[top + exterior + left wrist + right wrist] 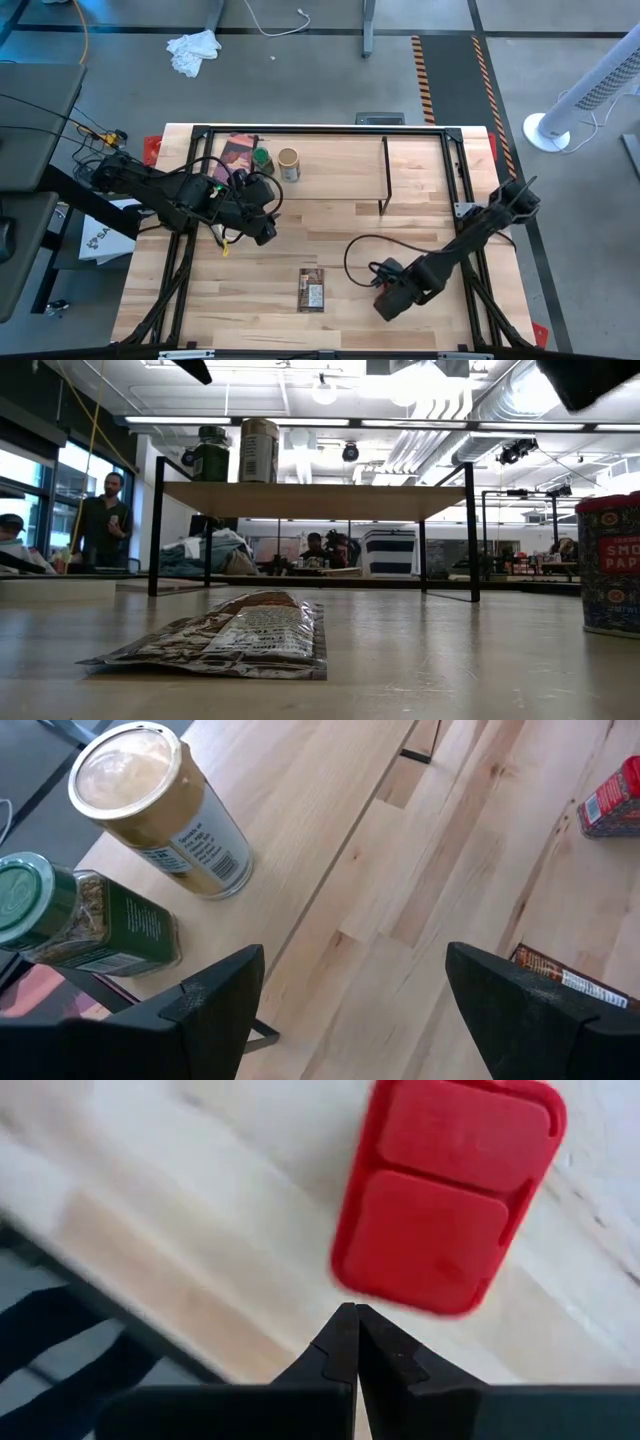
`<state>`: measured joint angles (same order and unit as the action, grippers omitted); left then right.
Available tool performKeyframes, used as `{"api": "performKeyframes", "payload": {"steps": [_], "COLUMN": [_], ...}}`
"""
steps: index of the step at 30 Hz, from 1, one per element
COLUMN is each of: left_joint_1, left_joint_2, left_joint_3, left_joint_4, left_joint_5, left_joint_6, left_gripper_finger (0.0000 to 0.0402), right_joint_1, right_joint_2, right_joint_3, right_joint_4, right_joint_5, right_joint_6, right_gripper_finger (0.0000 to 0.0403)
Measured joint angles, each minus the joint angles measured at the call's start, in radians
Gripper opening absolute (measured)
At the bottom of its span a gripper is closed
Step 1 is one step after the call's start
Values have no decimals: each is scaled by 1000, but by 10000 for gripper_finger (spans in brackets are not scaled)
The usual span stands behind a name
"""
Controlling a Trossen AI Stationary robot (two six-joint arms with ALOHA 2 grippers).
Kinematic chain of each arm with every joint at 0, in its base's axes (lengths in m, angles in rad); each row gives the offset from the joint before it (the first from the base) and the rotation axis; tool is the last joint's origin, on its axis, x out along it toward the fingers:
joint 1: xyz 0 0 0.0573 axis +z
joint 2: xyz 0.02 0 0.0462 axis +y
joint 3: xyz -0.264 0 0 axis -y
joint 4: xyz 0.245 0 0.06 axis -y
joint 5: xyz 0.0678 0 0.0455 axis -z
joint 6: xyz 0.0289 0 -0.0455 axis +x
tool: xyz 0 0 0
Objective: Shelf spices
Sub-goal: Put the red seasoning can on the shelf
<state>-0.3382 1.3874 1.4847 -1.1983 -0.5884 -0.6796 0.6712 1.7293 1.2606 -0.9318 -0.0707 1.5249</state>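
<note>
Nearest the low camera lies the flat packet (225, 640), label up on the surface (420, 225), well apart from the shelf (310, 500) behind it. On the shelf top stand the green-lidded jar (70, 915) and the tan-lidded jar (160, 810), just beside each other at one end. My left claw (345, 1005) hangs released beside them, fingers spread wide with nothing between. The red tin (445, 1195) stands upright near the surface's front right; my right claw (392, 298) hovers directly over it with fingers clenched together, empty. I judge the step in hand to be picking up the tin, with the packet left for afterwards. To do it well I must spread the right fingers before lowering, since clenched tips would only strike the lid. I would centre on the tin, align the fingers with two opposite flat sides, not the corners, and descend far enough to grip the body below the lid. Lift straight up, then carry it to the free stretch of shelf, clear of the jars and the left arm.
</note>
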Motion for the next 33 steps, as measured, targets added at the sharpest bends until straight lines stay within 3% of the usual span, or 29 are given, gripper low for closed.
{"api": "performKeyframes", "payload": {"steps": [8, 13, 25, 29, 33], "left_joint_1": [0, 5, 11, 24, 33], "left_joint_2": [0, 0, 0, 0, 0], "left_joint_3": [0, 0, 0, 0, 0], "left_joint_4": [0, 0, -1, -1, -1], "left_joint_5": [0, 3, 4, 7, 21], "left_joint_6": [1, 12, 19, 10, 3], "left_gripper_finger": [310, 310, 310, 310, 310], "right_joint_1": [51, 69, 63, 59, 47], "right_joint_2": [-134, -142, -143, -143, -143], "right_joint_3": [1, 1, 1, 1, 1], "right_joint_4": [-8, -9, -120, -125, -126], "right_joint_5": [62, 119, 111, 115, 110], "right_joint_6": [112, 41, 32, 6, 4], "right_gripper_finger": [0, 0, 3, 40, 124]}}
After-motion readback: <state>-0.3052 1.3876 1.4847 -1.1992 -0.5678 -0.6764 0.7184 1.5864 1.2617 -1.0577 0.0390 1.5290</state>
